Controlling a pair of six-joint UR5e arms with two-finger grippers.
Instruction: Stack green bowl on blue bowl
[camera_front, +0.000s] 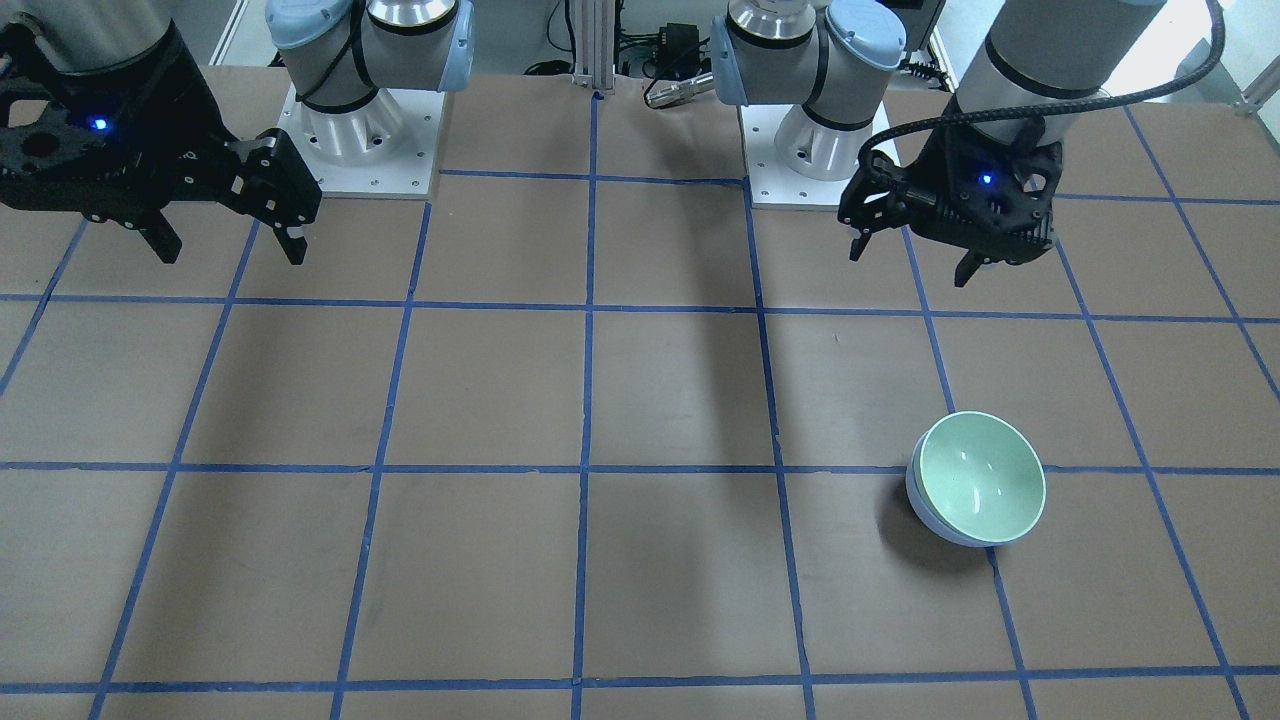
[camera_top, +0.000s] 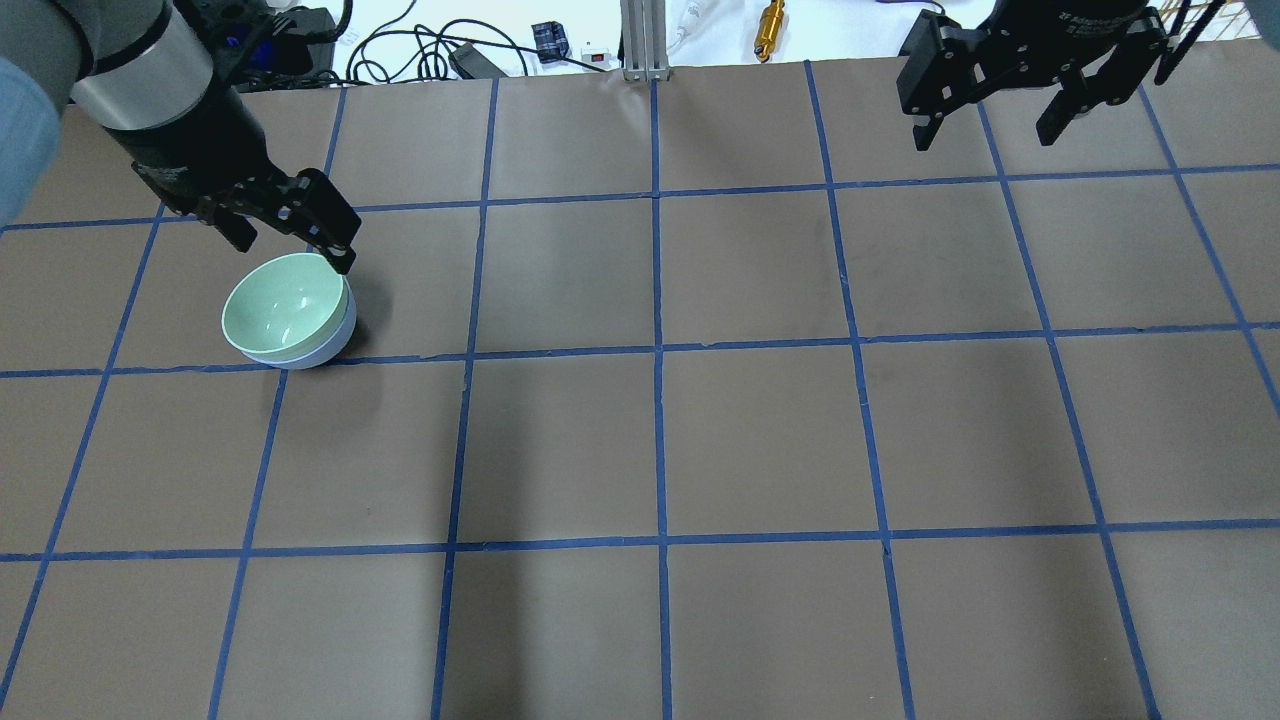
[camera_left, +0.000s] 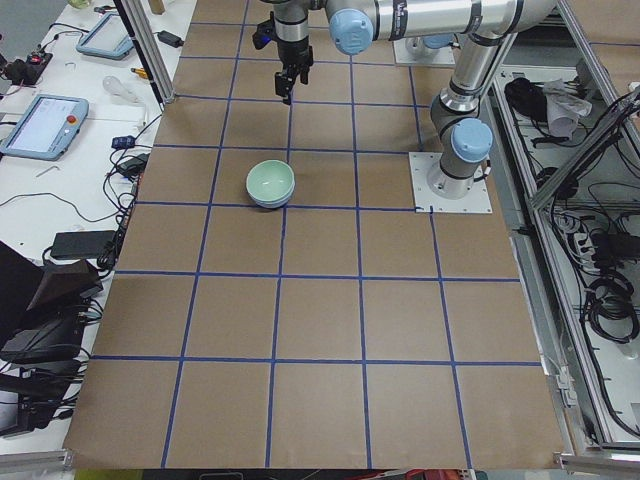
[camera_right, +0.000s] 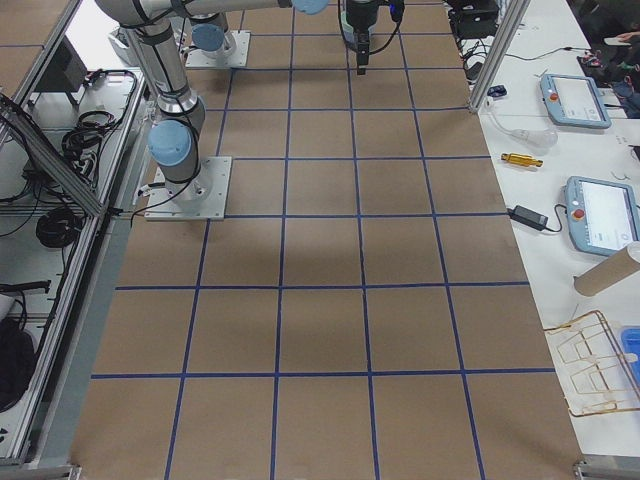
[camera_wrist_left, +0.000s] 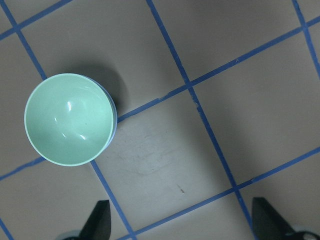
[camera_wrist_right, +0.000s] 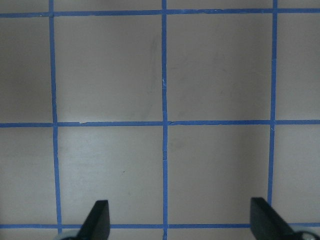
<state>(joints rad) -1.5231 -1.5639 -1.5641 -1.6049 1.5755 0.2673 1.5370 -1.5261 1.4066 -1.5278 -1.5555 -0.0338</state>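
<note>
The green bowl (camera_front: 980, 490) sits nested upright inside the blue bowl (camera_front: 925, 512), of which only the outer wall shows below the green rim. The pair stands on the table on my left side, also in the overhead view with the green bowl (camera_top: 285, 308) in the blue bowl (camera_top: 328, 348), and in the left wrist view (camera_wrist_left: 69, 119). My left gripper (camera_front: 910, 262) (camera_top: 293, 252) is open and empty, raised above the table, clear of the bowls. My right gripper (camera_front: 230, 250) (camera_top: 985, 138) is open and empty, high over the other side.
The brown table (camera_top: 660, 450) carries a blue tape grid. The two arm bases (camera_front: 360, 130) (camera_front: 810, 140) stand at the robot's edge. Teach pendants (camera_right: 600, 215) and cables lie on benches beside the table.
</note>
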